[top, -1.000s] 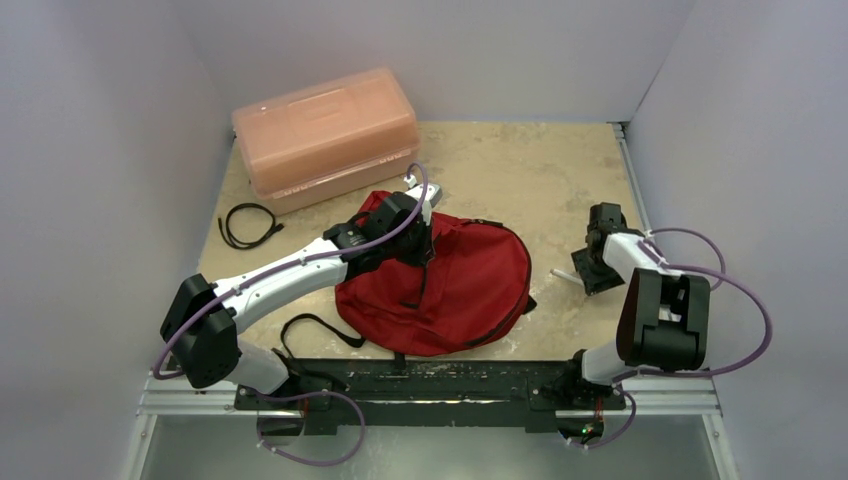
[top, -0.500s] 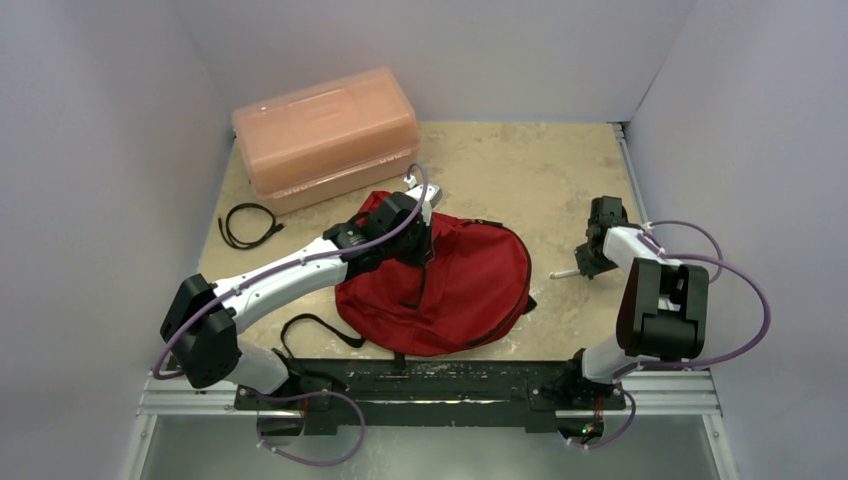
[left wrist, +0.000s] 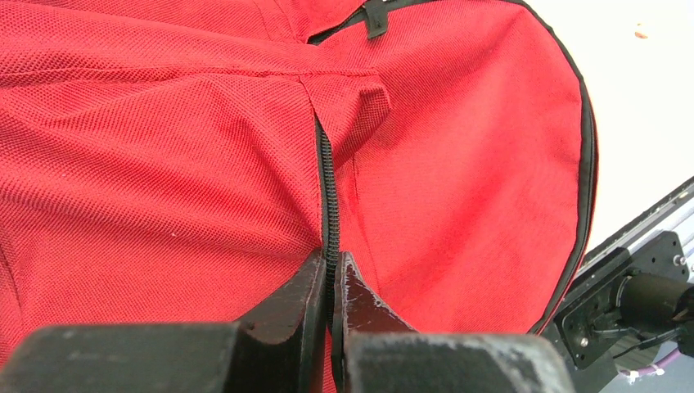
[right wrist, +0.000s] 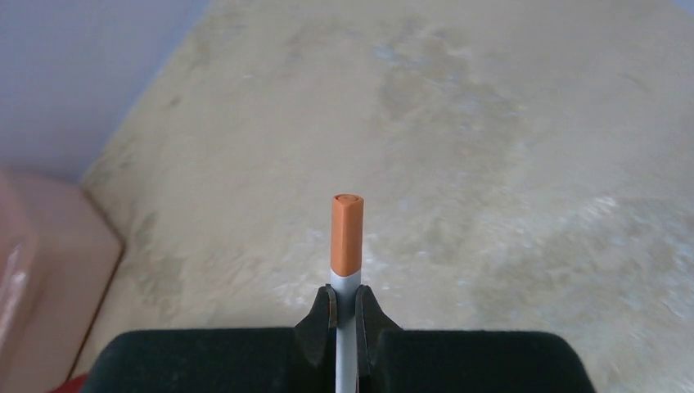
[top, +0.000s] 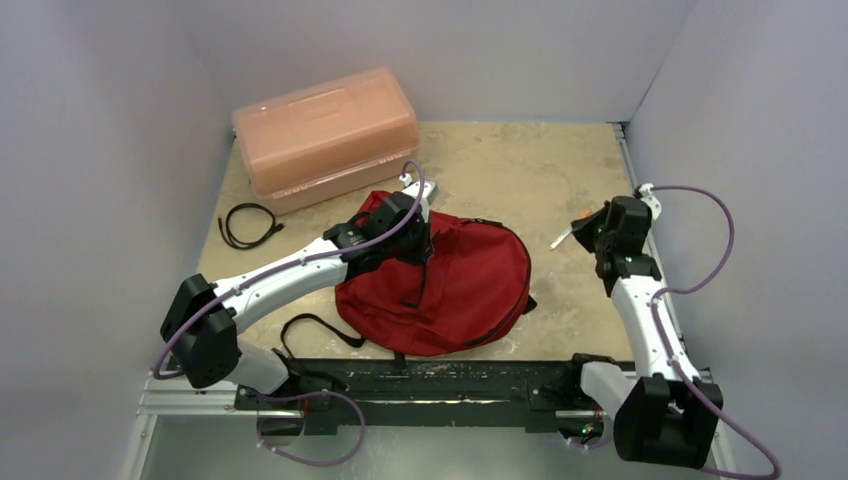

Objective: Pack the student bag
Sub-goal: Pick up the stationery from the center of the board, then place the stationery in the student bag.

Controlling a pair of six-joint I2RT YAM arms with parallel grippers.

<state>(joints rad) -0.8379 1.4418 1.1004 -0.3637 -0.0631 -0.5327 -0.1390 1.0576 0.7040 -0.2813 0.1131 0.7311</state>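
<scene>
The student bag (top: 470, 285) is a dark red backpack lying flat in the middle of the table. My left gripper (top: 415, 235) rests on its upper left part. In the left wrist view the bag (left wrist: 164, 164) fills most of the frame, and the left gripper (left wrist: 330, 260) is shut on the black zipper (left wrist: 327, 180) line. My right gripper (top: 592, 228) hovers right of the bag, shut on a grey pencil (top: 562, 238). In the right wrist view the pencil (right wrist: 346, 233) shows its orange end sticking out past the right gripper (right wrist: 346, 293), above bare table.
A translucent orange-pink plastic box (top: 325, 135) stands at the back left, its corner (right wrist: 41, 270) also in the right wrist view. A coiled black cable (top: 248, 222) lies in front of it. A black bag strap (top: 315, 330) trails toward the front rail (top: 440, 380). Walls close three sides.
My right gripper closed on the pencil that lay on the table and lifted it, the arm stretching farther back. The left arm and bag have not moved.
</scene>
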